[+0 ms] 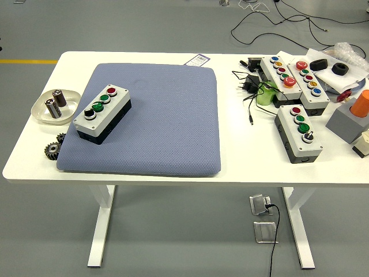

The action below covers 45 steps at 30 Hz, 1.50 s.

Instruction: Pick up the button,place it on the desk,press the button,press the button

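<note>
Nothing is moving on the white table (150,176) right now, and neither of the robot's hands is showing anywhere, so I cannot tell whether their fingers are spread or curled. At the far left a shallow white oval dish (41,111) is holding two dark cylinders with metal ends, and a couple of dark metal gears (53,148) are lying on the bare tabletop just in front of it. Next along, a grey and black four-button control box (102,114) is resting at an angle on the left part of a large blue-grey padded mat (167,127), its red, two green and black controls facing up. I judge the box is still waiting to be picked up, so the next move is calling for a hand to come in over it and pick it up without sliding the box on the soft pad. Beyond the mat's far edge a small white tag with blue print (199,59) is lying, too small to read. At the right, several more grey button boxes (298,133), black cables and an orange-topped grey block (351,118) are crowding together; no lettering on them is legible.
</note>
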Each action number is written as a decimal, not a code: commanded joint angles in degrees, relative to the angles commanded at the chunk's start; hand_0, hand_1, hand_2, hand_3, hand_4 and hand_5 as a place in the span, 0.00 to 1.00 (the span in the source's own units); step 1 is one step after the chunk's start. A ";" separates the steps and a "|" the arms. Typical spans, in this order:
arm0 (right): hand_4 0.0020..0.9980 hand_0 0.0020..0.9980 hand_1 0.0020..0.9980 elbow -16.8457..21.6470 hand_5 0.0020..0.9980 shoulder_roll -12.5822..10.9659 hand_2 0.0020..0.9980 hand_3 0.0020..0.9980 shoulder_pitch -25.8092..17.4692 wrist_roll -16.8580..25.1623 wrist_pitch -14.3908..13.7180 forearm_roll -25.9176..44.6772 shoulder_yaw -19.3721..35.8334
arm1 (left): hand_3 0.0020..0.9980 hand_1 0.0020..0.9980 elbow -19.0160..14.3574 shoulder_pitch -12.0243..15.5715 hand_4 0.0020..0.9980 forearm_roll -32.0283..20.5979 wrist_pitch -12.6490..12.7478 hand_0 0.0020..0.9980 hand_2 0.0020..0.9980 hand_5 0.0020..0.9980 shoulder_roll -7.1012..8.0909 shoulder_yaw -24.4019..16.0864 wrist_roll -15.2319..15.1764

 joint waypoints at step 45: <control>0.41 0.76 0.76 0.00 0.21 0.25 0.81 0.75 0.16 -0.13 -0.07 -0.58 -0.31 | 0.94 0.93 2.32 -9.35 0.86 34.53 8.89 0.89 0.96 1.00 -6.27 15.54 3.39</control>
